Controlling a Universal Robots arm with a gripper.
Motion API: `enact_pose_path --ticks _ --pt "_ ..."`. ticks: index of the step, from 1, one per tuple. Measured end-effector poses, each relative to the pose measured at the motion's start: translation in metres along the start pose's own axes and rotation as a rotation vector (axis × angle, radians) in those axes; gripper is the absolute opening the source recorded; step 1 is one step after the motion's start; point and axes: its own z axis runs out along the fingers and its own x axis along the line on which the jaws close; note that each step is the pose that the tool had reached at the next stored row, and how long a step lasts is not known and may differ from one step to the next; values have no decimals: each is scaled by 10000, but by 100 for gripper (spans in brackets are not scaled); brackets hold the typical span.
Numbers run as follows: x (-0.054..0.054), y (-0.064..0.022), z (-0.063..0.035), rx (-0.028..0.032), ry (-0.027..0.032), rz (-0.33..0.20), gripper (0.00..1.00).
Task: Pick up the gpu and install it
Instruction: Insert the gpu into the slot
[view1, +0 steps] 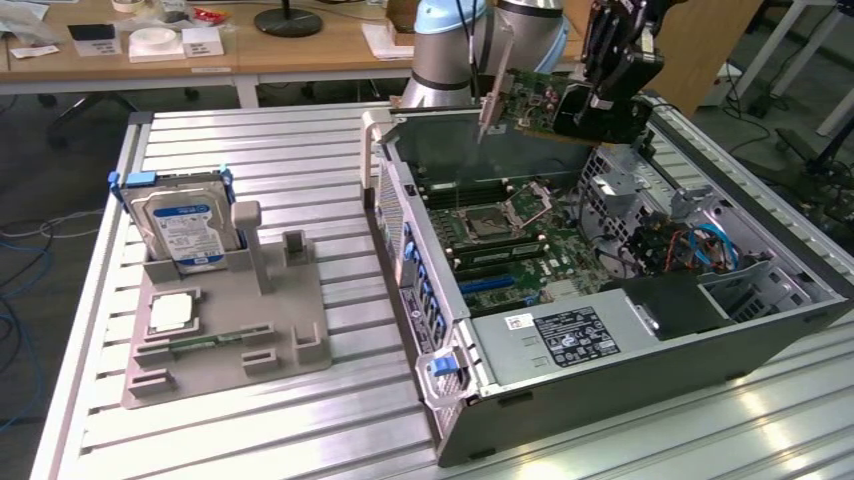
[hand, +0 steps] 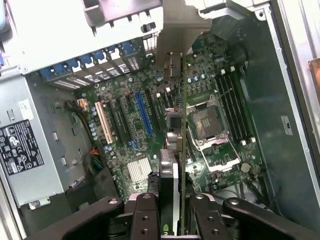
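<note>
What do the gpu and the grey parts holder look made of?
gpu: green circuit board, apparently fibreglass laminate, with a thin bright metal bracket, shut in the tool. Parts holder: matte grey, looks like moulded or printed plastic.

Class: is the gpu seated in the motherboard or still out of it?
Out: the gripper holds the gpu in the air above the open computer case.

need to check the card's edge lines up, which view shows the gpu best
The exterior view. There the gpu hangs in the gripper above the open computer case, its green board face and metal bracket visible. The wrist view shows the card edge-on, a thin strip over the motherboard.
</note>
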Motion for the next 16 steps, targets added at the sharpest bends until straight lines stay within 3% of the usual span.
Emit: enact_pose_path --ticks 5,16 --pt "0 -1 30 187 -56 -150 28" --pt "1 -4 130 260 -53 -1634 28"
